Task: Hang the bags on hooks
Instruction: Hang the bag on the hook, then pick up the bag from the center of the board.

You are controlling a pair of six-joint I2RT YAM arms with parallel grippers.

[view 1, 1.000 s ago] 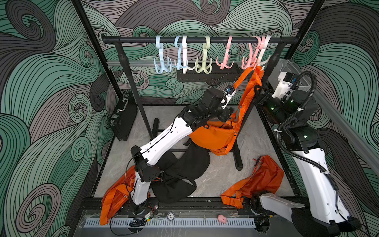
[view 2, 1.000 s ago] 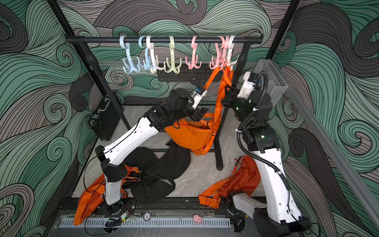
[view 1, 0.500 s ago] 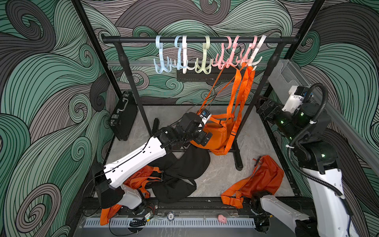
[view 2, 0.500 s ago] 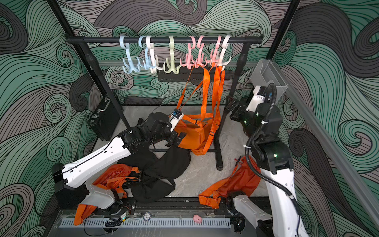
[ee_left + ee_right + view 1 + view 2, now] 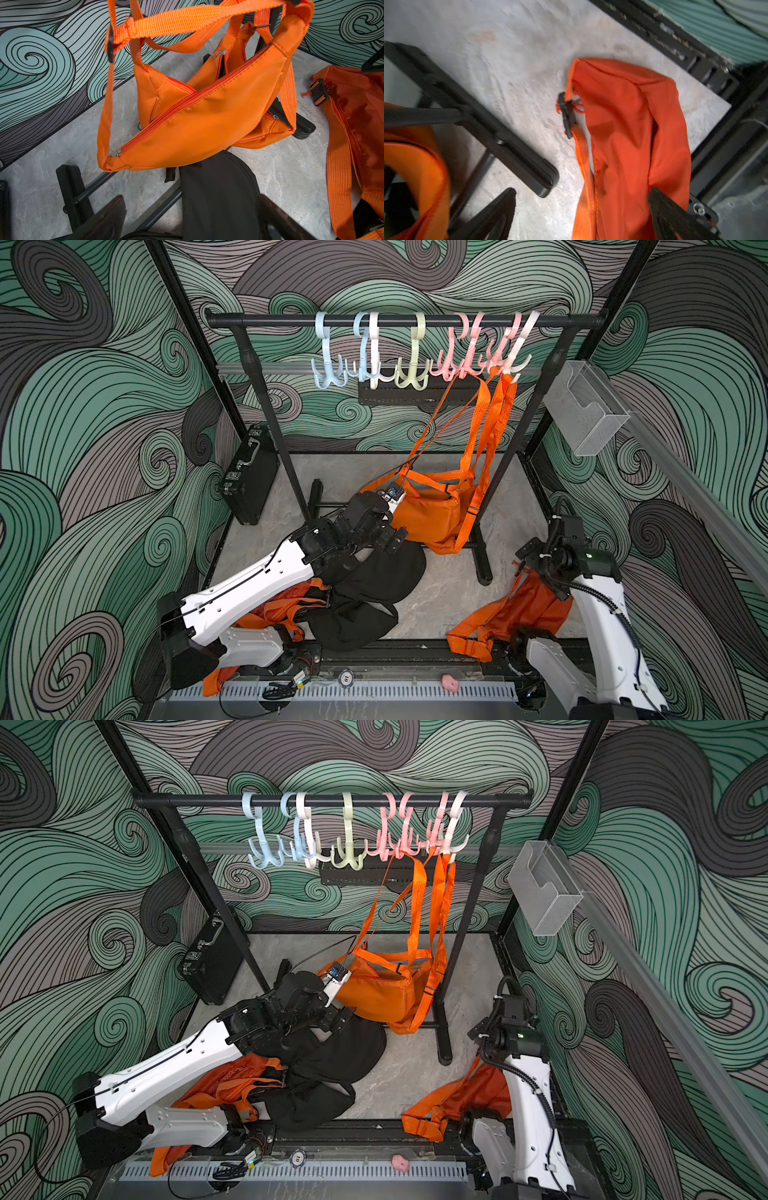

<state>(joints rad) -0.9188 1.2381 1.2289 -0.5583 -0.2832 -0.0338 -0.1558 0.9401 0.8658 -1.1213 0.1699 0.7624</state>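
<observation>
Left arm (image 5: 253, 585): white moulded shells with small round holes, black joints; thin black cable (image 5: 249, 577) runs along the long shell; small blue-and-white module (image 5: 393, 492) at the wrist
Right arm (image 5: 602, 626): same white shells, black ribbed hose (image 5: 602, 596) along the outside, green light (image 5: 590, 556) on the black joint
Left gripper (image 5: 193, 220), right gripper (image 5: 585, 214): dark matte tapered fingers

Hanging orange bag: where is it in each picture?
Top view: hanging orange bag mid-picture, under the pink hooks.
Top view: same place, below those hooks.
Left wrist: fills the middle, over the black bag.
Right wrist: a blurred orange edge, probably it.
Shared landmark: the rack's black foot, beside the bag everywhere.
</observation>
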